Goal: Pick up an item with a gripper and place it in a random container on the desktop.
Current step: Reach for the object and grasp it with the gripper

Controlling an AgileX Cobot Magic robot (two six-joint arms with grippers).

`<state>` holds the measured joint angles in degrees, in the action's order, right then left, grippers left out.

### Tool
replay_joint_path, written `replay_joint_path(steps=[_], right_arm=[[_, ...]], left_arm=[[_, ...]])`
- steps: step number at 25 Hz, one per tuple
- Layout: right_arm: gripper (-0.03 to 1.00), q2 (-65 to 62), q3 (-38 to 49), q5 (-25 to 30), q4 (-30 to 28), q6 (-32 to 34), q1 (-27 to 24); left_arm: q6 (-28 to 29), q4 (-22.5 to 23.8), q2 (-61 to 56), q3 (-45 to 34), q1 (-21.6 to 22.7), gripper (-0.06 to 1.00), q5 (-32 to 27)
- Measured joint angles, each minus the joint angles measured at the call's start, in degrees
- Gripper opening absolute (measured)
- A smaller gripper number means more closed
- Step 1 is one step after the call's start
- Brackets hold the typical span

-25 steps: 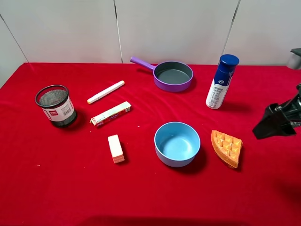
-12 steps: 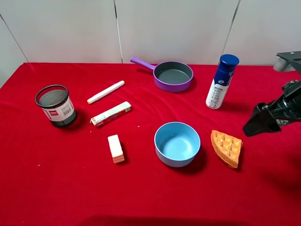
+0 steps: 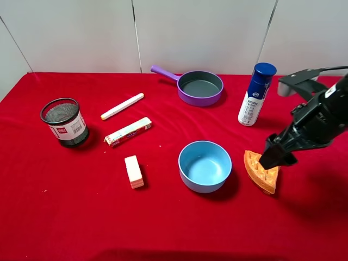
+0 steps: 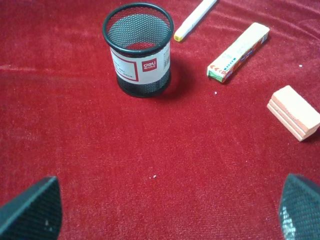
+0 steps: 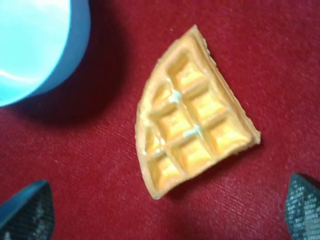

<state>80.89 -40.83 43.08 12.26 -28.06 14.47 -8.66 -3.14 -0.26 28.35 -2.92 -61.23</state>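
Observation:
The orange-brown waffle wedge (image 3: 259, 171) lies flat on the red cloth desktop (image 3: 81, 217), just right of the light blue bowl (image 3: 205, 166). My right gripper (image 3: 273, 157) hangs directly over the waffle's far right part, above it and not touching. In the right wrist view the waffle (image 5: 192, 132) lies between my open fingertips (image 5: 25, 212) and the bowl's wall (image 5: 42, 45) shows at one corner. My left gripper (image 4: 170, 212) is open and empty over bare cloth; it is out of the exterior view.
A purple pan (image 3: 198, 86) and a blue-capped white bottle (image 3: 255, 94) stand at the back. At the left are a black mesh pen cup (image 3: 64, 122), a white marker (image 3: 122, 106), a wrapped candy bar (image 3: 128, 131) and a pale block (image 3: 134, 171).
My right arm has come in from the right edge, moving left and down until its gripper is over the waffle. Nothing else has moved.

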Motion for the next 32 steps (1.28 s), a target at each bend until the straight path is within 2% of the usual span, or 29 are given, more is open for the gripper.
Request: replay_joint_path(steps=[19, 32], right_arm=[[0.69, 11.0, 0.0, -8.2, 0.7, 0.0, 0.6], [0.69, 16.1, 0.0, -11.6, 1.4, -3.4, 0.6]], left_arm=[[0.0, 0.0, 0.0, 0.0, 0.0, 0.85, 0.0], [0.0, 0.0, 0.0, 0.0, 0.0, 0.85, 0.0]])
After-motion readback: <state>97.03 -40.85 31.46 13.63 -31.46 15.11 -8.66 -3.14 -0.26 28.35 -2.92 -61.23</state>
